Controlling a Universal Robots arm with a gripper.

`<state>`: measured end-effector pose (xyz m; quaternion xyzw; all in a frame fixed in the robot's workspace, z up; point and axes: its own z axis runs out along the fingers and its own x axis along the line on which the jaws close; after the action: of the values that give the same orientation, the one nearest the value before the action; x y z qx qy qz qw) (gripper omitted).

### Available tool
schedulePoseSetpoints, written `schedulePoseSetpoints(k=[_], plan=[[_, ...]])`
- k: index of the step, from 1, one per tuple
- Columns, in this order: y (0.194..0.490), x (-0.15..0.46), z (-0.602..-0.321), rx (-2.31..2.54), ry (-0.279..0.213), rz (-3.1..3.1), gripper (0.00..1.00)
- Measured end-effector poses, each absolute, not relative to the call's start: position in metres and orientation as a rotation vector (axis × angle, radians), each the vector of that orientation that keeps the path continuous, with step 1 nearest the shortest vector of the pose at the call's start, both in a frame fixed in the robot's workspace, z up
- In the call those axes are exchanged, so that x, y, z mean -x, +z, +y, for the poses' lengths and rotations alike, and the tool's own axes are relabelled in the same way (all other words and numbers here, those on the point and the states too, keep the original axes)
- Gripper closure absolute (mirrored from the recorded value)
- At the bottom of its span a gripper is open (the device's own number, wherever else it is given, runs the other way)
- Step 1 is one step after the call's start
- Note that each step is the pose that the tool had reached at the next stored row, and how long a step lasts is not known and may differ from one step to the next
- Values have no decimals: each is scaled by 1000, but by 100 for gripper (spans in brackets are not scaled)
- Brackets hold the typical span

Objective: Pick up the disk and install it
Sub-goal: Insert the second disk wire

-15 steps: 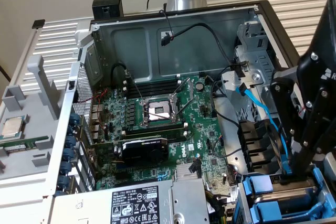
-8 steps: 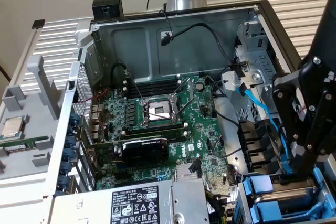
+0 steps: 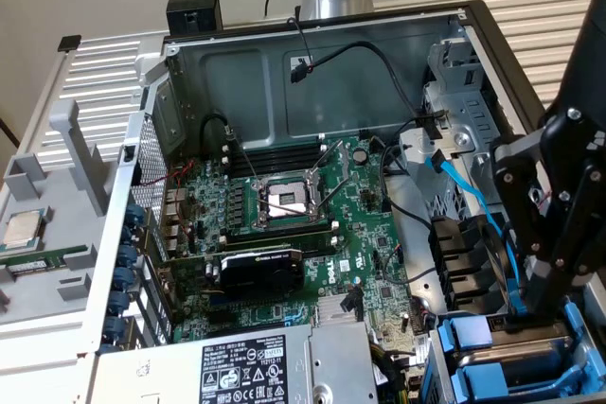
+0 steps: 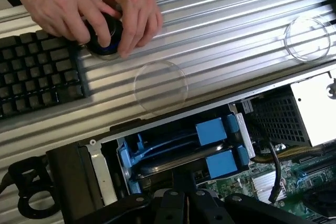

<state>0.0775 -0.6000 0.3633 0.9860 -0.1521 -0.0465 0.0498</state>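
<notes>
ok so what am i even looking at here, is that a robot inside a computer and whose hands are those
Yes. It is an open computer case lying on a ribbed metal table, with its green circuit board exposed. The exterior view looks down into it from a camera off the arm. The big black thing at that view's right is the robot's gripper, shut and reaching down into the drive bay, where the disk sits in its blue plastic frame. Whether it grips the disk I cannot tell. The wrist view comes from a camera on the arm, looking past the gripper at the same blue frame. There a person's hands work a round black knob beside a keyboard, apart from the case.
</notes>
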Motion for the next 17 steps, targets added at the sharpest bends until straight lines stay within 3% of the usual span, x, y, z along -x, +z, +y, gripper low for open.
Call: schedulePoseSetpoints(k=[17], plan=[[363,-78,-598,-3027,-145,-423,89]])
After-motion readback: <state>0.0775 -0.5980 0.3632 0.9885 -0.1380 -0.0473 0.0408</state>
